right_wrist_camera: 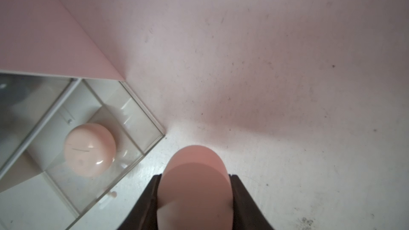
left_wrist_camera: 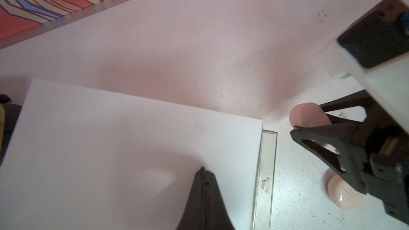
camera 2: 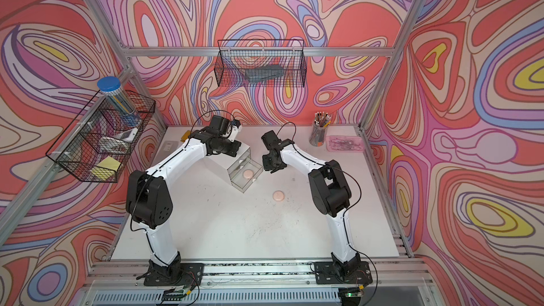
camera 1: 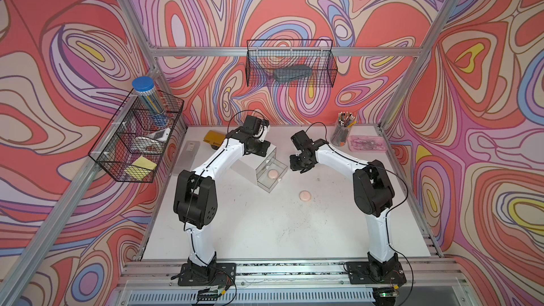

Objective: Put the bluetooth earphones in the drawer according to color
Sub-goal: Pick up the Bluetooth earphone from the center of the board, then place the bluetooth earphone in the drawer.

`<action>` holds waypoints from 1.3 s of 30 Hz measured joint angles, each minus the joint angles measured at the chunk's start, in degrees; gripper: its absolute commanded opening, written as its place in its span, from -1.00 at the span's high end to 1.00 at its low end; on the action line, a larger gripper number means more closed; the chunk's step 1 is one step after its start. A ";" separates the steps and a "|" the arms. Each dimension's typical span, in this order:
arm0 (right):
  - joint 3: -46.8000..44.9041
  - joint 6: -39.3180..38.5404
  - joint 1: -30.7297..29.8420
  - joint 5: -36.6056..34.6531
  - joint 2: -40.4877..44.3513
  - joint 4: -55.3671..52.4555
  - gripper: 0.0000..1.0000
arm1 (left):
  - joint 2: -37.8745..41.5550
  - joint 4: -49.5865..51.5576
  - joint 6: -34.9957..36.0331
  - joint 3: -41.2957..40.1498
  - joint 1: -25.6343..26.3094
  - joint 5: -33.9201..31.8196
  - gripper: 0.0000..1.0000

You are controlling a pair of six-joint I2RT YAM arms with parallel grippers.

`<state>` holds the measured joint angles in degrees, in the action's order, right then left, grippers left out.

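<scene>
On the left wall hangs a wire basket (camera 1: 112, 154) holding a blue-lidded tube (camera 1: 150, 98) and yellow sticky notes (camera 1: 141, 167). On the white surface (camera 1: 265, 231), near its far-left corner, lie a frosted flat box (camera 1: 188, 154) and an amber object (camera 1: 212, 137). The left arm reaches over the white drawer cabinet (camera 1: 247, 172). In the left wrist view the left claw (left_wrist_camera: 205, 171) is closed over the cabinet's top, fingers pressed together with nothing between them. One clear drawer (camera 1: 265, 182) stands pulled out toward the middle of the surface, and a pale pink earphone case (camera 1: 273, 174) lies inside it. Just beside that drawer's front corner hangs the right claw (left_wrist_camera: 306, 120), clamped on a second pink case (right_wrist_camera: 194, 195), which sits between its two fingers above the surface. A third pink case (camera 1: 305, 195) lies on the bare surface nearer the front, apart from the cabinet. At the far right stand a cup of pencils (camera 1: 341, 135) and a pink tray (camera 1: 368, 144).
</scene>
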<state>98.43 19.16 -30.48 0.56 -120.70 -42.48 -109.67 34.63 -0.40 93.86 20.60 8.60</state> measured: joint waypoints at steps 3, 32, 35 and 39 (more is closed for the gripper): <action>1.05 0.17 -0.76 1.51 0.81 0.74 0.24 | 0.00 0.00 0.00 0.00 0.00 0.00 1.00; 6.38 4.70 -5.62 11.80 -4.83 5.75 0.25 | 0.00 0.00 0.00 0.00 0.00 0.00 1.00; 6.38 5.16 -5.62 12.46 -4.98 6.34 0.23 | 0.00 0.00 0.00 0.00 0.00 0.00 1.00; 6.38 5.57 -5.70 12.87 -5.73 6.69 0.09 | 0.00 0.00 0.00 0.00 0.00 0.00 1.00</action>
<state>104.81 24.73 -36.18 13.43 -126.43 -35.79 -109.67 34.63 -0.40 93.86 20.60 8.60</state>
